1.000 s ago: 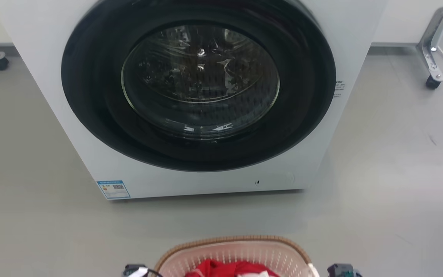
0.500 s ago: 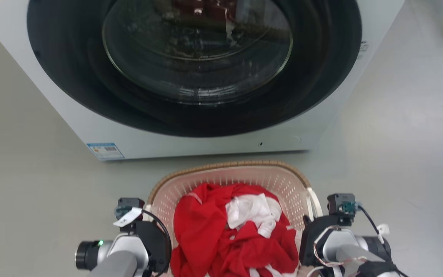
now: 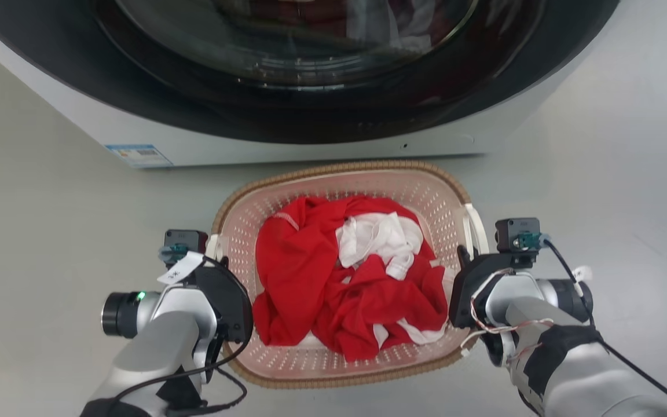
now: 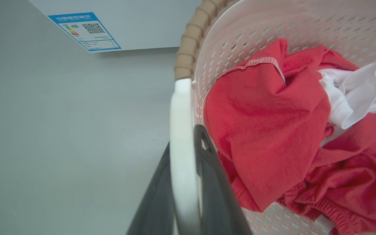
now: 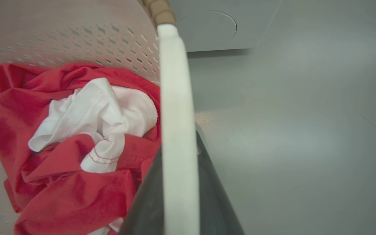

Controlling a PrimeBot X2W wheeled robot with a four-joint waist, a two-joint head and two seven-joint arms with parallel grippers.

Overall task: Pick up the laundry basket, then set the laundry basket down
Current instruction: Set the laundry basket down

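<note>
Just in front of the white washing machine (image 3: 287, 147), the laundry basket (image 3: 345, 169) holds red clothes (image 3: 310, 278) and a white garment (image 3: 380, 234), with the left pincer (image 3: 216, 255) at its left side and the right pincer (image 3: 465, 255) at its right.

A rounded-rectangular laundry basket (image 3: 426, 194) of cream-white perforated plastic is seen from above, upright, its opening facing up. A brown woven-look rim (image 3: 345, 168) is run around the top, broken at the left and right sides by smooth white handles. The basket is loaded with crumpled red and white clothes (image 3: 333, 278). It is placed just in front of a white washing machine (image 3: 287, 147), with a strip of grey floor (image 3: 50, 220) between them. The left handle (image 4: 181, 130) is clamped between the dark fingers of the left gripper (image 4: 184, 135), the right handle (image 5: 175, 81) between those of the right gripper (image 5: 178, 140). Whether the basket is resting on the floor or lifted cannot be told.
</note>
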